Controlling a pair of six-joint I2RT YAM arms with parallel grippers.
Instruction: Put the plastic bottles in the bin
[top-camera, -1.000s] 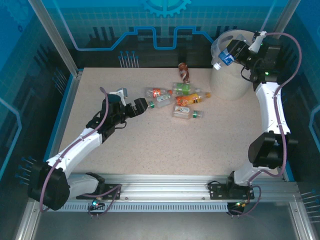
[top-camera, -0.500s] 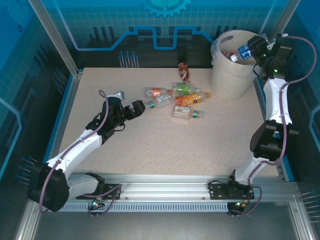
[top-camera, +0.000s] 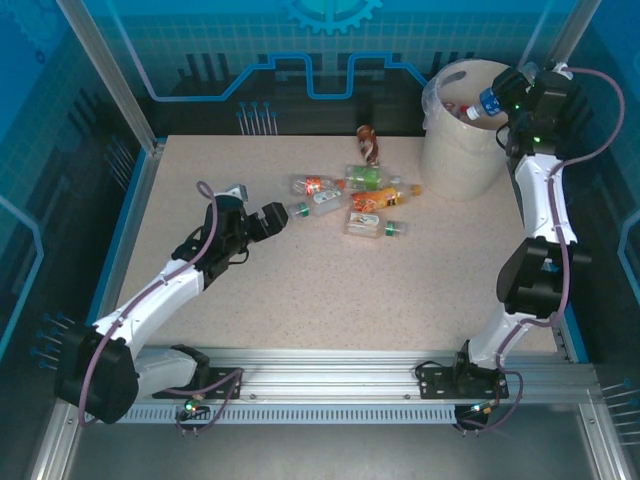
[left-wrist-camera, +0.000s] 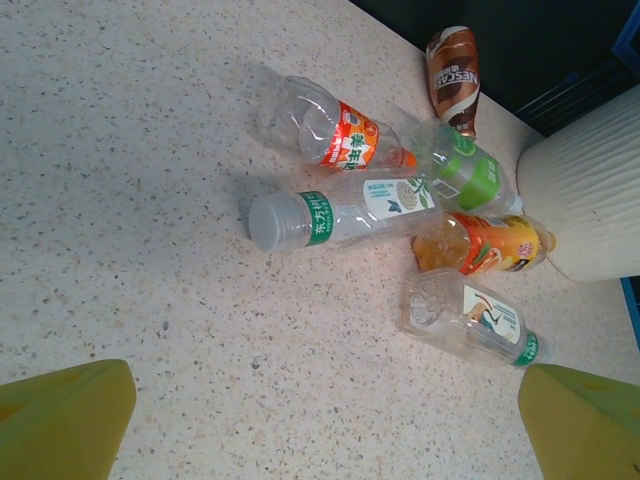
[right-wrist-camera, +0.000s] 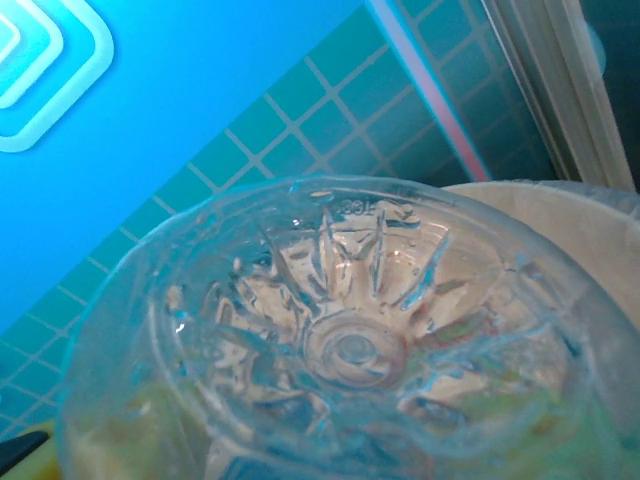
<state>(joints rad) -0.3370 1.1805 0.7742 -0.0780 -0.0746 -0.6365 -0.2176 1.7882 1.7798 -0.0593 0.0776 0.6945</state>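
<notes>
Plastic bottles (top-camera: 375, 198) clustered near bin (top-camera: 455, 165), brown bottle (top-camera: 368, 143) behind.

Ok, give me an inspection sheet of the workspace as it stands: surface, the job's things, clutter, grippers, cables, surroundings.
Surface: speckled beige tabletop, no spill visible.
Job's things: cluster of five bottles lying mid-table; brown Nescafe bottle lying apart, behind them; bag-lined bin at the far right corner, something red-capped inside.
Clutter: nothing seen.
Grippers: left gripper open, low beside the cluster, touching nothing; right gripper shut on a blue-labelled bottle above the bin's rim.
Cables: purple cable along each arm, off the bottles.
Surroundings: blue enclosure panels, aluminium frame posts.
</notes>
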